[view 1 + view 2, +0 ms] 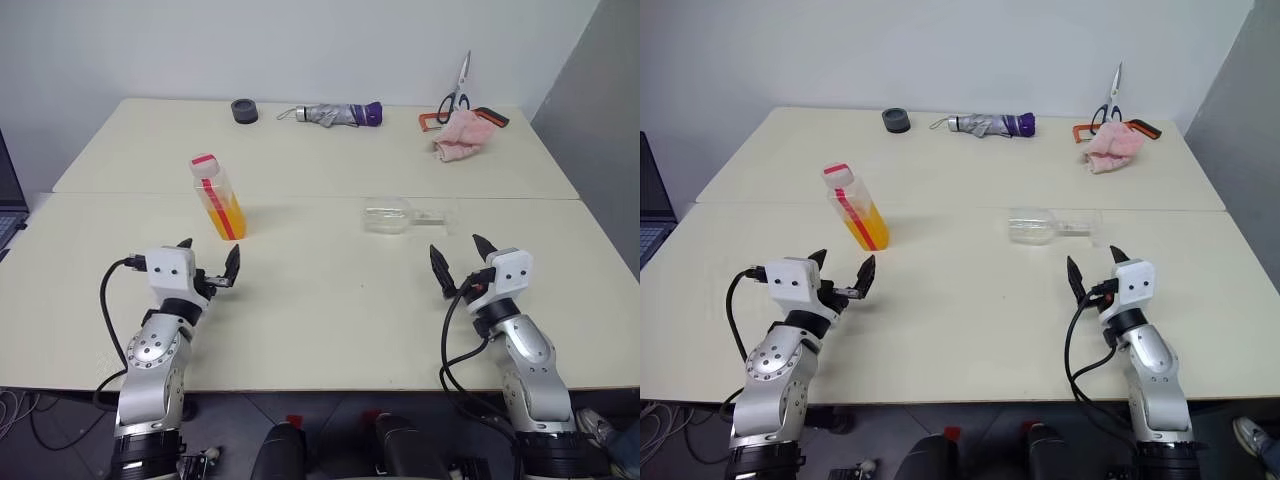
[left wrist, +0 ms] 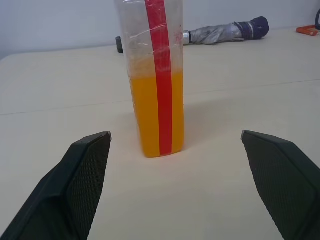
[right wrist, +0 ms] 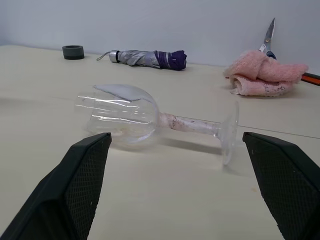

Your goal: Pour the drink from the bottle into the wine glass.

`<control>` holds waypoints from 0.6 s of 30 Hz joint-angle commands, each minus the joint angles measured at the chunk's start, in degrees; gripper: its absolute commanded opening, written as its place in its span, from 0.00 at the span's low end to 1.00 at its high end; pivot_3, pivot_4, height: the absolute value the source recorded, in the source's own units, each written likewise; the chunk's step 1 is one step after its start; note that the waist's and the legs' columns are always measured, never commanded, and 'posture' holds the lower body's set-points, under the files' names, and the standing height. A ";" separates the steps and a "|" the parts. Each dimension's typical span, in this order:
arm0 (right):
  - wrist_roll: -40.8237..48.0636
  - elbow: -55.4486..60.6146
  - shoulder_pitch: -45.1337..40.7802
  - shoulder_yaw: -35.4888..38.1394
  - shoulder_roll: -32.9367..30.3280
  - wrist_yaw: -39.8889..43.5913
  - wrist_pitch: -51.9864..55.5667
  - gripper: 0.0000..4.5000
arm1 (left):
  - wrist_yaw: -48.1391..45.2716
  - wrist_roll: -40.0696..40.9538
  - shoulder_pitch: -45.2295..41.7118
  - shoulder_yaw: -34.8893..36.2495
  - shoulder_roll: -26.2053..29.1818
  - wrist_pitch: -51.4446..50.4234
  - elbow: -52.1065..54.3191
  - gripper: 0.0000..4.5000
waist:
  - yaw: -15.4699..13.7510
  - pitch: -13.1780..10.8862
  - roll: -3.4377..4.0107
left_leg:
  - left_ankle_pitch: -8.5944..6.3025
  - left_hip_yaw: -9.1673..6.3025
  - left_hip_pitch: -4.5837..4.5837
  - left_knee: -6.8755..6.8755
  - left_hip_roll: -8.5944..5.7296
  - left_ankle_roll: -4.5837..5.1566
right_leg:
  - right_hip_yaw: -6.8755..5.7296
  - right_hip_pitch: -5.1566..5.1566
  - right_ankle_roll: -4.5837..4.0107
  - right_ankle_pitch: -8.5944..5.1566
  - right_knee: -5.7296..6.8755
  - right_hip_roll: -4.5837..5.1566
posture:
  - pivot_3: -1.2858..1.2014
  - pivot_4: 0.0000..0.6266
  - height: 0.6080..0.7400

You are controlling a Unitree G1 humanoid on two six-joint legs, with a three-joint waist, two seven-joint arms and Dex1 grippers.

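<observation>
Left pincer (image 1: 208,262) is spread wide and empty; the bottle (image 1: 218,196) with the drink (image 2: 152,112) stands upright just ahead. Right pincer (image 1: 460,258) gapes likewise, with the wine glass (image 3: 150,117) lying on its side ahead on the surface (image 1: 330,320).

Bare table (image 1: 320,300) between each open hand and its target
</observation>
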State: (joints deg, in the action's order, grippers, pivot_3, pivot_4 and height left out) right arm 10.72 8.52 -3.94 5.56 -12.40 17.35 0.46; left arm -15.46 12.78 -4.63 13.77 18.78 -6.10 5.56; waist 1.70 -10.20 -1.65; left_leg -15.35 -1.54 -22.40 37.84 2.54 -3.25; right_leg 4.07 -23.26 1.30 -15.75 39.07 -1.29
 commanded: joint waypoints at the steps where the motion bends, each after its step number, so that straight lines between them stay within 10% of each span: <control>1: 0.35 0.66 -0.85 0.47 0.05 -0.07 -1.31 1.00 | -0.03 -0.14 -1.08 -0.12 -0.25 1.88 1.37 0.99 | 0.00 0.00 0.00 | 0.00 0.00 0.00 0.00 0.00 0.00 | 0.00 0.00 0.00 0.00 0.00 0.00 | 0.52 0.24 1.00; 18: 0.26 0.55 -1.07 -0.41 0.24 0.94 -1.35 1.00 | -2.62 1.07 -0.70 1.50 0.45 5.70 -1.44 0.99 | 0.00 0.00 0.00 | 0.00 0.00 0.00 0.00 0.00 0.00 | 0.00 0.00 0.00 0.00 0.00 0.00 | 0.52 0.24 1.00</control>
State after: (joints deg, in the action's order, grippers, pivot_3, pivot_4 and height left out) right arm 10.32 8.45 -4.02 5.37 -12.22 17.66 0.45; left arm -17.62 12.94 -5.07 13.67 18.54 -2.32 3.57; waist 1.70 -10.20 -1.65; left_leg -15.35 -1.54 -22.40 37.84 2.54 -3.25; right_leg 4.08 -23.26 1.29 -15.75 39.07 -1.29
